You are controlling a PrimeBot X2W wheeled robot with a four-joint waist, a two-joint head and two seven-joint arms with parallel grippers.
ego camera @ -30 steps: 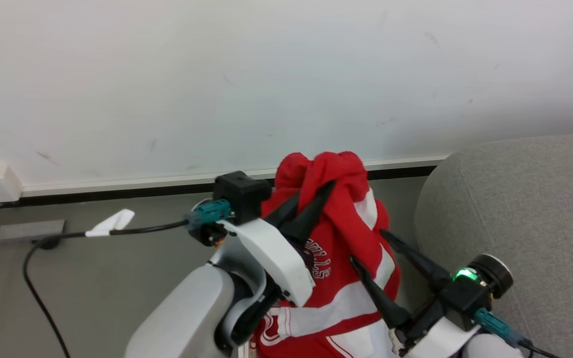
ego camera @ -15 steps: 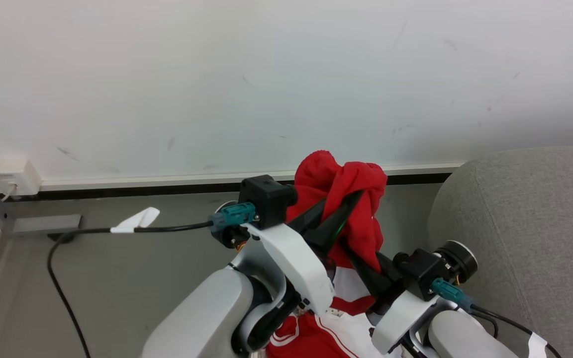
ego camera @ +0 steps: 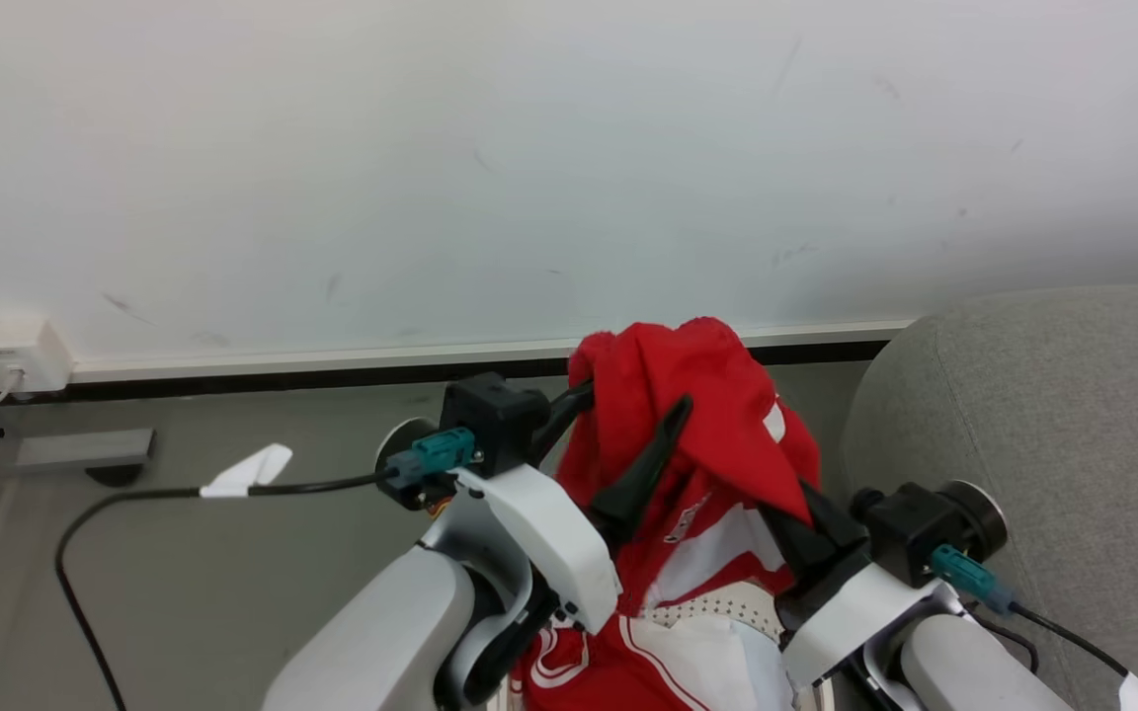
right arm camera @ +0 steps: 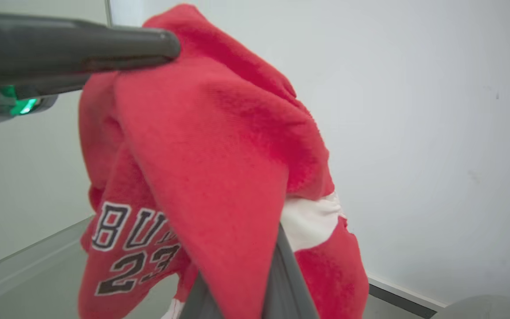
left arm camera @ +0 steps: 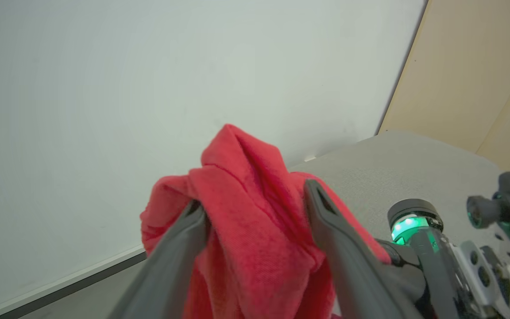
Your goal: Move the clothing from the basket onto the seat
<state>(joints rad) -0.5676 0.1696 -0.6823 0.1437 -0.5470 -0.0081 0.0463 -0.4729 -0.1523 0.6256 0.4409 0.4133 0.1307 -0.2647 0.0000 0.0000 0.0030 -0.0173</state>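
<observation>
Handing over bright red fabric jersey (ego camera: pixel 717 425): loose in spread left gripper (left arm camera: pixel 255 195), pinched by right gripper (ego camera: pixel 798 513); next, onto light-grey upholstered seat (ego camera: pixel 1073 415).

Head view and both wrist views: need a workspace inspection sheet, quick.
Surface: grey floor below the arms.
Job's things: red jersey held up beside the seat, not yet on it; more red-and-white clothing lower down between the arms.
Clutter: nothing seen.
Grippers: left gripper open, jersey draped between its fingers; right gripper shut on the jersey.
Cables: black cable with white tag runs over the floor to the left wrist; a second cable at the right wrist.
Surroundings: white wall, socket box, beige panel.
</observation>
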